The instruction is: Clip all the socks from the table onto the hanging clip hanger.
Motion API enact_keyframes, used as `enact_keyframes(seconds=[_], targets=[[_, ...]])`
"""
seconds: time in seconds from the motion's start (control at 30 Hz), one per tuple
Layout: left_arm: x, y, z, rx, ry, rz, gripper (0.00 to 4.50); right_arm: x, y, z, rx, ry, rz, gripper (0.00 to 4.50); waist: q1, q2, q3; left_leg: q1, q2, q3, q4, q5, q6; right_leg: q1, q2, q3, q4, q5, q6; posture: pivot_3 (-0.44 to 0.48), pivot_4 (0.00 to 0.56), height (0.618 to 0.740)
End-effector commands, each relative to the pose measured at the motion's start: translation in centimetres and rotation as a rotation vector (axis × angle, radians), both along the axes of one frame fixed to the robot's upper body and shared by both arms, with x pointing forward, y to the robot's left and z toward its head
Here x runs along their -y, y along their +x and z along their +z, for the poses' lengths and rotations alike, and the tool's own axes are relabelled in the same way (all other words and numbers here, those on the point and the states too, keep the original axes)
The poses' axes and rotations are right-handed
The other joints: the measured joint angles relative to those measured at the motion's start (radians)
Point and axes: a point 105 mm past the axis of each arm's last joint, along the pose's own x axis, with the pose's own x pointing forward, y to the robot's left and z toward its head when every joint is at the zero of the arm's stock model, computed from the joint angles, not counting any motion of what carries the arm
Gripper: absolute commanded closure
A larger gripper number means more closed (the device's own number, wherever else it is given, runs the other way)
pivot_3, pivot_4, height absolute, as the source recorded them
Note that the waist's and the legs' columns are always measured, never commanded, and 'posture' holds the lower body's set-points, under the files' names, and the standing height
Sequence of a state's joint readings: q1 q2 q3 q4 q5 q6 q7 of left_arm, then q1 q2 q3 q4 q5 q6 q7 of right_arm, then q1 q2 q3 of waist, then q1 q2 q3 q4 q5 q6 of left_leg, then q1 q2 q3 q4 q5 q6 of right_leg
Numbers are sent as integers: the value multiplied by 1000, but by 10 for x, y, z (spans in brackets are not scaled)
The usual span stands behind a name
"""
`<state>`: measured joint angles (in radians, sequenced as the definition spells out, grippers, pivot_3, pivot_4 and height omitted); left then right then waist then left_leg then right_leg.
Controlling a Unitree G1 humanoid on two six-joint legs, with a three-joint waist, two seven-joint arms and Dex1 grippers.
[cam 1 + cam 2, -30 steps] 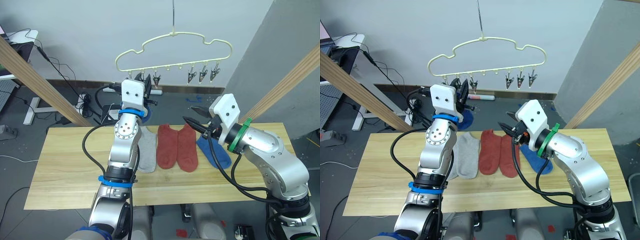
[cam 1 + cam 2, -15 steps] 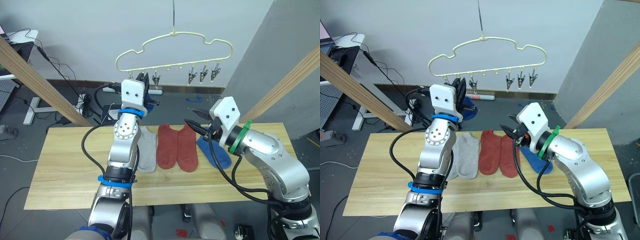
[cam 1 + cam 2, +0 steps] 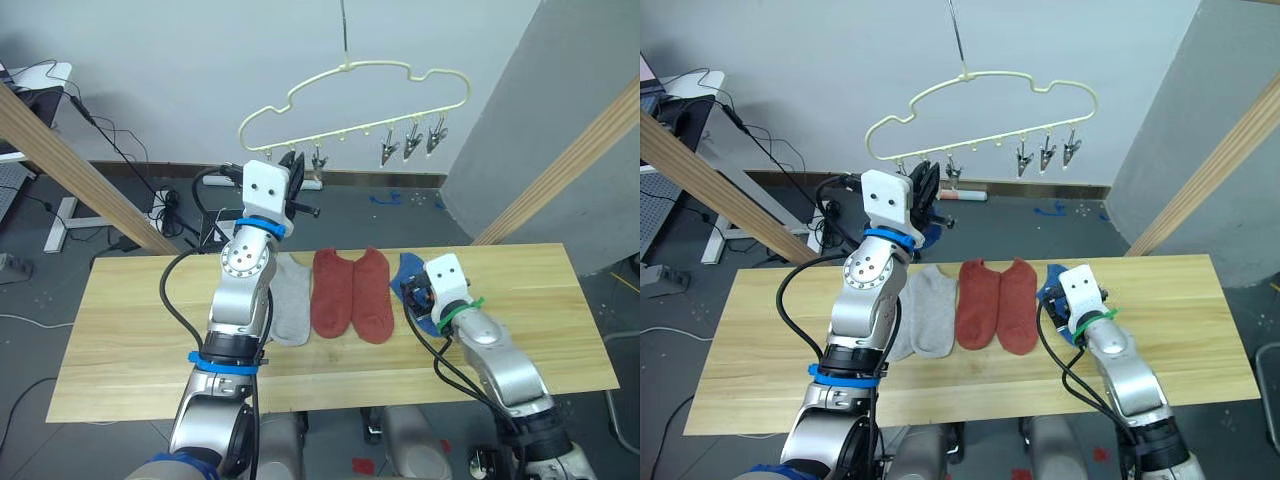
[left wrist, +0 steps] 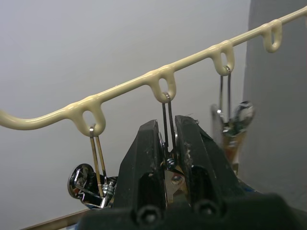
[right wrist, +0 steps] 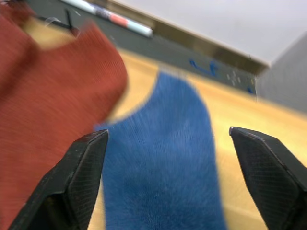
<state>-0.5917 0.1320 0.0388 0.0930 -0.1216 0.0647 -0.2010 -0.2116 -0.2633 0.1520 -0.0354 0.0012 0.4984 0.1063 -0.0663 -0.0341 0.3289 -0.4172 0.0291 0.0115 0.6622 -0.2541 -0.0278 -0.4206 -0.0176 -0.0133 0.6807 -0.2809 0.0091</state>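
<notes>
The left gripper point(image 4: 165, 143) is raised to the thin cream-yellow wire clip hanger point(image 3: 350, 80), its two black fingers point(image 4: 144, 158) pinched on a small metal clip point(image 4: 169, 167) hanging from one loop of the lower bar; more clips dangle on either side.

Low over the long light wooden plank table point(image 3: 130, 330), the right gripper point(image 5: 168, 143) has its fingers point(image 5: 79, 163) spread wide, the soft blue ankle sock point(image 5: 168, 167) lying flat between and just beyond them. Beside that lie two rust red socks point(image 3: 352, 292), then two light grey socks point(image 3: 292, 305) by the left arm.
</notes>
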Motion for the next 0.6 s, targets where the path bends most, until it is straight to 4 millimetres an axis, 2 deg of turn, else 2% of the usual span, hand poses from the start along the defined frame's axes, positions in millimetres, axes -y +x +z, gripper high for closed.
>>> enact_keyframes(seconds=[0.03, 0.13, 0.23, 0.3, 0.53, 0.6], targets=[[4, -6, 7, 4, -23, -63, 4327, 8, 14, 0, 45, 17, -21, 231, 2, 0, 0, 0, 0, 0, 0, 0, 0, 0, 0, 0, 0, 0, 0, -149, 364, 740], [5, -7, 6, -21, -28, -100, 4327, 6, 22, -5, 34, 39, -17, 231, 3, 0, 0, 0, 0, 0, 0, 0, 0, 0, 0, 0, 0, 2, -4, -138, 363, 740], [4, -9, 6, -38, -33, -130, 4327, 3, 22, -16, -21, 82, -5, 1111, 4, 0, 0, 0, 0, 0, -1, 0, 0, 0, 0, 0, 0, 2, -4, -133, 364, 740], [4, -9, 8, -56, -47, -154, 4327, 0, 20, -20, -36, 89, 7, 1918, 5, 0, 0, 0, 0, 0, -1, 0, 0, 0, 0, 0, 0, 2, -4, -128, 363, 740], [5, -17, 17, -130, -135, -282, 4327, -11, 12, -15, -14, 97, 67, 4420, 9, 0, 0, 0, 0, -1, 0, 0, 0, 0, 0, 0, 0, 2, -3, -129, 360, 740], [4, -20, 19, -146, -128, -312, 4327, -12, 10, -12, -7, 92, 83, 4500, 9, 0, 0, 0, 0, 0, 0, 0, 0, 0, 0, 0, 0, 2, -3, -129, 358, 740]])
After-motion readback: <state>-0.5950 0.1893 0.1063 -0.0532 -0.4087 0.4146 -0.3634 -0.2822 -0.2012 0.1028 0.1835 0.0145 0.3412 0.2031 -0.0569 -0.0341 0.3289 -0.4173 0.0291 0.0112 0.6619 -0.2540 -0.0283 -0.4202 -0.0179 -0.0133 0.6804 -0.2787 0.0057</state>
